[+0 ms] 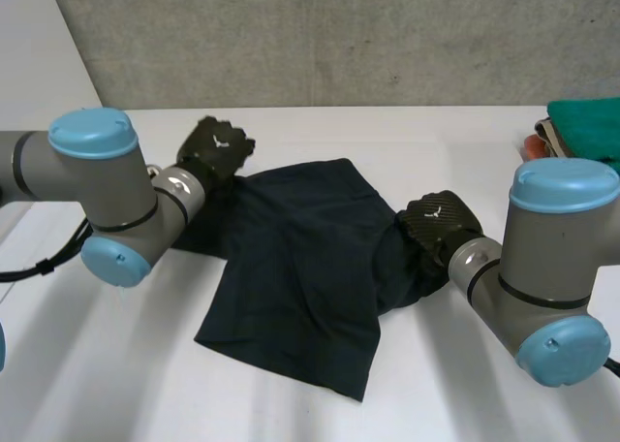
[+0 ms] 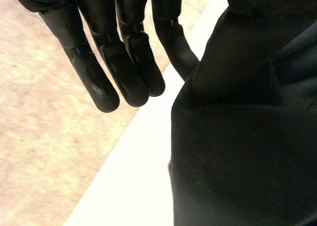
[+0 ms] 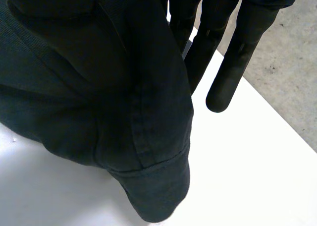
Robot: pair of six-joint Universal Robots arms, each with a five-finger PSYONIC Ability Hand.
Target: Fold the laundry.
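A dark navy garment (image 1: 291,268) lies crumpled on the middle of the white table (image 1: 436,137). My left hand (image 1: 215,149) sits at its far left corner. In the left wrist view the cloth (image 2: 247,137) rises beside the straight fingers (image 2: 124,62) and is pinched at the thumb side. My right hand (image 1: 438,224) is at the garment's right edge. There a hemmed fold (image 3: 148,176) hangs from the hand, bunched against its straight fingers (image 3: 233,62), just above the table.
Teal folded cloth (image 1: 586,122) and a reddish item (image 1: 535,146) lie at the table's far right. A grey concrete wall (image 1: 339,35) runs behind the far edge. My left arm's wrist (image 1: 107,190) and right arm's wrist (image 1: 552,268) flank the garment.
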